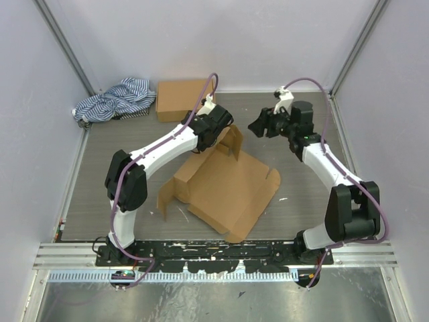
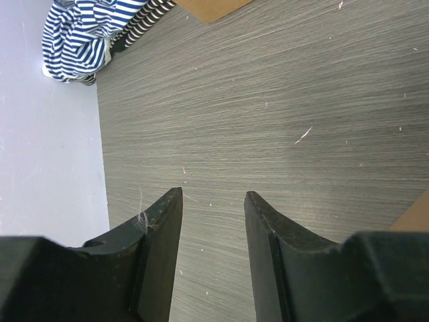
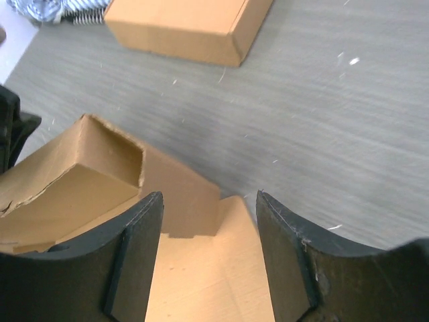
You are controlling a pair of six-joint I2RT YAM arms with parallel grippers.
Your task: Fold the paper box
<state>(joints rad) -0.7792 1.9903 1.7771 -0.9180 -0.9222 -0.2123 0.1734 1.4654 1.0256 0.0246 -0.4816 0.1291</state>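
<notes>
Raised flap of paper box: right wrist view, not left.

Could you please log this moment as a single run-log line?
paper box: partly folded, one flap upright | left tool: open, empty, over table | right tool: open, empty, near flap

Brown paper box unfolded, mostly flat at centre of table; far flap upright, left flaps part-raised

Upright flap blocks the middle; table passable left (cloth behind)
</notes>
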